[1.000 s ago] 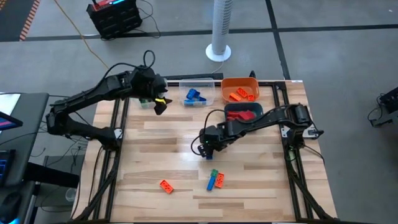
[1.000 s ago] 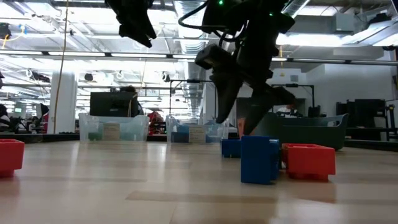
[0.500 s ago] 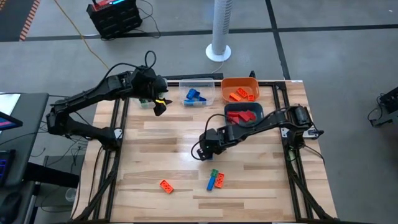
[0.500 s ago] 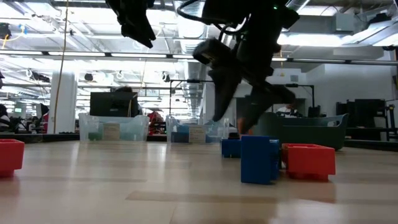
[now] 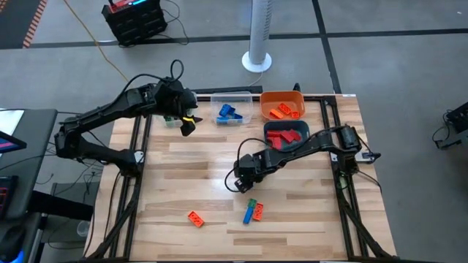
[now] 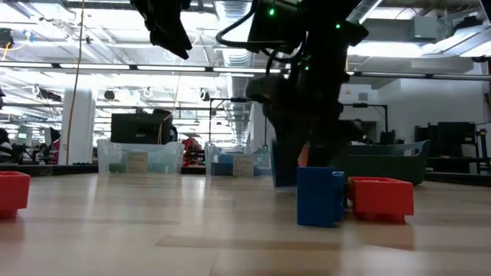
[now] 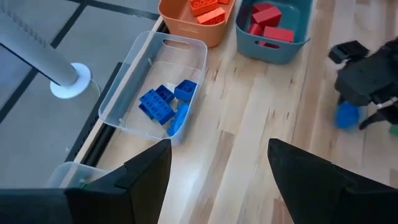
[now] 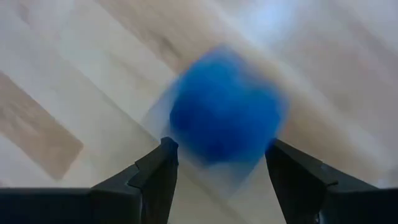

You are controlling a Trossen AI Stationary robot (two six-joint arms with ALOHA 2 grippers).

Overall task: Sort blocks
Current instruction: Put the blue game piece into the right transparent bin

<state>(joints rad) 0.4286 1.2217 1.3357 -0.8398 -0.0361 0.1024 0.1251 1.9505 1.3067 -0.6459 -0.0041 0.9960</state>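
Note:
A small blue block (image 8: 227, 121) stands tilted on the wooden table near its middle, also seen in the left wrist view (image 7: 347, 115). My right gripper (image 5: 244, 184) points down over it, open, one finger on either side of the block. My left gripper (image 5: 188, 126) hangs open and holds nothing, high above the far left of the table by the clear bin (image 5: 232, 109). More blocks lie toward the near edge: an orange one (image 5: 195, 218) and a cluster of green (image 5: 251, 204), blue (image 5: 249, 215) and orange (image 5: 259, 212).
At the far edge stand the clear bin (image 7: 152, 81) with blue blocks, an orange bin (image 5: 282, 104) with orange blocks and a teal bin (image 5: 286, 135) with red blocks. A second clear bin (image 5: 170, 120) sits under my left gripper. Bare wood lies left of the middle.
My right gripper has moved a little toward the table's near edge and down, rolling at the wrist, and now stands over the small blue block with its fingers either side of it. The block has tipped up from lying flat.

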